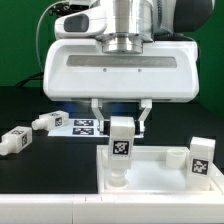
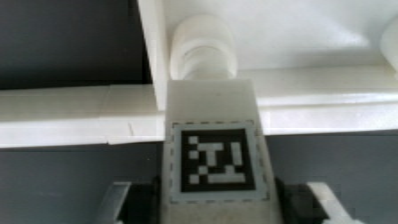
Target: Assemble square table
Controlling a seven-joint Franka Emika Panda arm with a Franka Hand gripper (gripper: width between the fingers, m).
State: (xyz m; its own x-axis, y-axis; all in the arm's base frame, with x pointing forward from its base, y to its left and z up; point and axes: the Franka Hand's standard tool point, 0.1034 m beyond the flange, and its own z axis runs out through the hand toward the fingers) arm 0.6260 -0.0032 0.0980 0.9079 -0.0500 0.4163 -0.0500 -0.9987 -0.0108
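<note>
- Surface: black tabletop with a green backdrop behind, at the exterior view's left; a white bar runs along the near edge.
- Fingers: they come down on either side of the tagged leg and look closed against its two flanks near the top. In the wrist view the leg fills the space between the fingers, but the contact lines lie in shadow.
- Gripper: it points down at a tilt with its wide white body level across the frame. In the wrist view only its tips show.
- Arm: above the gripper and cut off by the frame's top edge.
- Tagged leg: upright, tag facing the exterior camera, at the corner of the square panel nearest the exterior view's left. Its foot narrows into the corner; I cannot tell how deep it sits.
- Corner leg: upright on the panel at the exterior view's right.
- Near loose leg and far loose leg: lying on the tabletop at the exterior view's left, well apart from the panel.
- Marker board: flat behind the panel, partly hidden by the fingers.
- Wrist view: blurred. The panel rim reads as a white band, and the rounded shape past the leg is unclear.
</note>
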